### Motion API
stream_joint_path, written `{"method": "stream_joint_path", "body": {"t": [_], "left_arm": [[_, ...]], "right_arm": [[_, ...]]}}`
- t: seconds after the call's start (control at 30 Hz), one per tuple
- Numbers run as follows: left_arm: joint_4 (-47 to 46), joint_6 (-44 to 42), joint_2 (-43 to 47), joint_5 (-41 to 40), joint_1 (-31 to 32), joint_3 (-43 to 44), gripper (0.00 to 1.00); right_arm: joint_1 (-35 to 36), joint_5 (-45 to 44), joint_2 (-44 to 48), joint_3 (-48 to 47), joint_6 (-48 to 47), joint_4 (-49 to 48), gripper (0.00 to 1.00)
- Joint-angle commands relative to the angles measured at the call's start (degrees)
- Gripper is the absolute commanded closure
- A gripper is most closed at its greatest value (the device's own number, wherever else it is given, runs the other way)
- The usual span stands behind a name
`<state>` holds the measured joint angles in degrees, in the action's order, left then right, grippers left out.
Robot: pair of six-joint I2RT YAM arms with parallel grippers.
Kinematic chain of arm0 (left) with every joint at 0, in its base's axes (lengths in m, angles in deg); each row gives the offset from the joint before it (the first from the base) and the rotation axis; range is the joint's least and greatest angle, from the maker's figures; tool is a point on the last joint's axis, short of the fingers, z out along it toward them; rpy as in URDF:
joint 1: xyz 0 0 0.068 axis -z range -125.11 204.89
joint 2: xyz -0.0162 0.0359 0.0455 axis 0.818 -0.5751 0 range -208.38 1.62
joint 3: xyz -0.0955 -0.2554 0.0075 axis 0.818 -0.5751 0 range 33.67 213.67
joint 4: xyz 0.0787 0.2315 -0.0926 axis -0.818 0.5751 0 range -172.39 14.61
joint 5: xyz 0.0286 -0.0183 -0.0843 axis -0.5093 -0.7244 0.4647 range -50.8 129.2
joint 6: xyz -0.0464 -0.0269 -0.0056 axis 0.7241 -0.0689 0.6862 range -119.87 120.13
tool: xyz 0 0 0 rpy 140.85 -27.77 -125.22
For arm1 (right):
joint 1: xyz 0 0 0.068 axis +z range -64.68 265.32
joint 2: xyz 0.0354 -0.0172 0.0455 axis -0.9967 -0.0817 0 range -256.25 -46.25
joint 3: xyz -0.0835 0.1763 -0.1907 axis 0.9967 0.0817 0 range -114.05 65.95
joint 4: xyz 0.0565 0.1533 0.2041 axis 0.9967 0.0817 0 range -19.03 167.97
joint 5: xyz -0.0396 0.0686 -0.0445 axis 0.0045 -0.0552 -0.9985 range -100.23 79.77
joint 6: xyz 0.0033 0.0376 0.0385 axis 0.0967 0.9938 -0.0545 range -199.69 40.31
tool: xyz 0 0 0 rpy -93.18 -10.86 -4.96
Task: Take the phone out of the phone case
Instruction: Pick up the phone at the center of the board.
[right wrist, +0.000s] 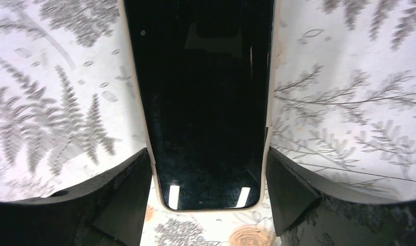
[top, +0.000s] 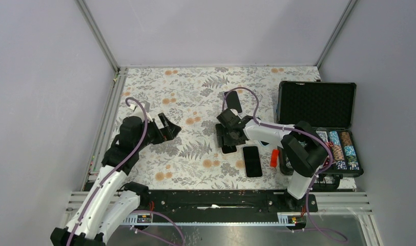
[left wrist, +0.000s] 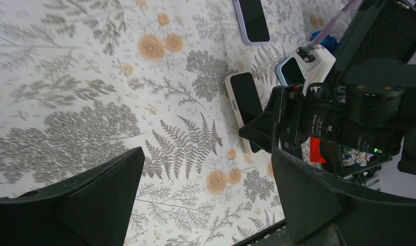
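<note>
a phone (right wrist: 206,92) in a cream case (left wrist: 233,105) lies flat on the floral counter (top: 195,92), straddled by the right fingers (right wrist: 124,205), which are set at its long edges; whether the case is gripped cannot be told. the left fingers (left wrist: 93,200) are spread wide, well apart from it, with nothing held. the phone is not yet freed, so the whole removal is judged left to do.
</note>
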<state>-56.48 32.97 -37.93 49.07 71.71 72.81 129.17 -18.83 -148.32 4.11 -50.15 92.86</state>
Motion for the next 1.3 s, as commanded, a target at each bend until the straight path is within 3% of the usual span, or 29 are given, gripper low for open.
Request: {"method": "stream_joint_path", "body": {"t": [0.0,0.3,0.47,0.67,1.03,1.27], "left_arm": [[-7.46,6.85,-4.38,6.55,-0.01,-2.81,0.02],[-31.02,22.09,-24.32,11.29,5.57,-9.84,0.1],[-33.74,22.78,-32.28,3.98,13.83,-6.92,0.11],[-36.24,23.89,-38.14,0.16,16.31,-5.86,0.17],[-36.87,25.11,-44.32,-0.71,20.0,-2.54,0.59],[-34.86,25.25,-47.45,-1.35,20.36,-1.34,0.94]], "right_arm": [[0.35,11.04,5.15,3.12,3.41,-7.86,0.57],[0.28,25.98,7.9,11.41,14.8,-25.61,0.63],[0.35,30.3,7.34,13.6,15.82,-29.81,0.63],[0.31,32.18,8.19,15.99,14.86,-31.66,0.63],[0.32,35.46,8.19,18.24,11.77,-33.58,0.61],[0.26,34.43,8.07,18.34,11.3,-33.13,0.43]]}}
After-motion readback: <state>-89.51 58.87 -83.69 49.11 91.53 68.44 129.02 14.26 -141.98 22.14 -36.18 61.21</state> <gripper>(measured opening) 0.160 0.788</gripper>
